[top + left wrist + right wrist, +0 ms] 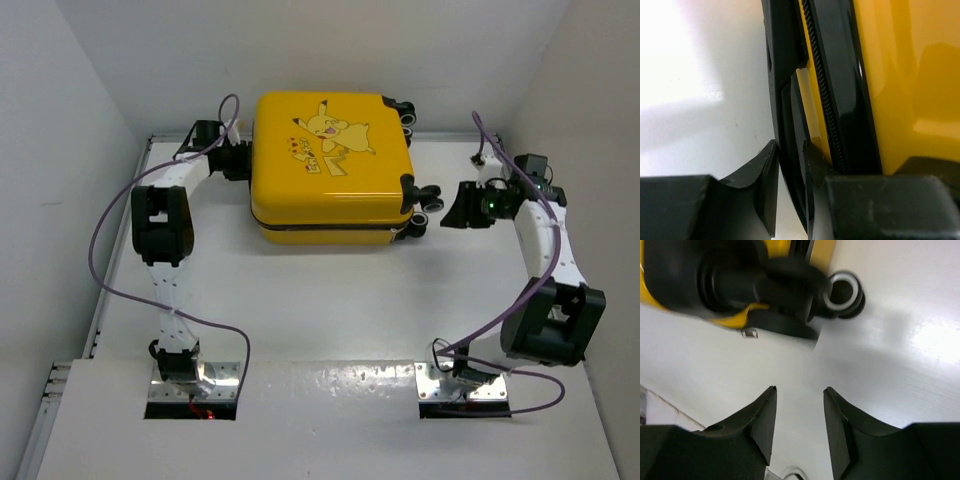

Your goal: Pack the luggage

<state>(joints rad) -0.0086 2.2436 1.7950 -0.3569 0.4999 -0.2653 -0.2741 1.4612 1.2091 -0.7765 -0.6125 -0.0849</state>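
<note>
Luggage point(330, 165) closed and flat, left claw on its side strip

Your luggage lies lid-up at the far middle of the worktop point(330, 310) with both shell halves together. Nothing can go in until it is opened, and I judge that is why both arms are at its edges rather than over its top.

Your left claw point(790, 150) sits at the case's left side with its fingers set narrow. One finger is on each face of a thin black strip point(790, 100) that stands off the shell with yellow showing behind it. It looks like a side handle or a pull, though I cannot tell which. The pads appear to touch it, so read this as a pinch. Just beside the strip runs the zip point(822, 85), a fine toothed black line set in glossy black trim. A grip here would let you steady or tug the case.

Your right claw point(799, 390) hangs over bare worktop near the case's right corner, fingers moderately apart with nothing between them. Ahead of it is a black wheel point(842, 290) with a pale ring round its hub, on a chunky black mount. Claw and wheel are apart.

The shell is hard, smooth, shiny yellow, with rounded corners and a cartoon print on the lid. Expect it to slide on the pale, slick worktop. The strip is thin and may flex or slip out if you pull at an angle.
</note>
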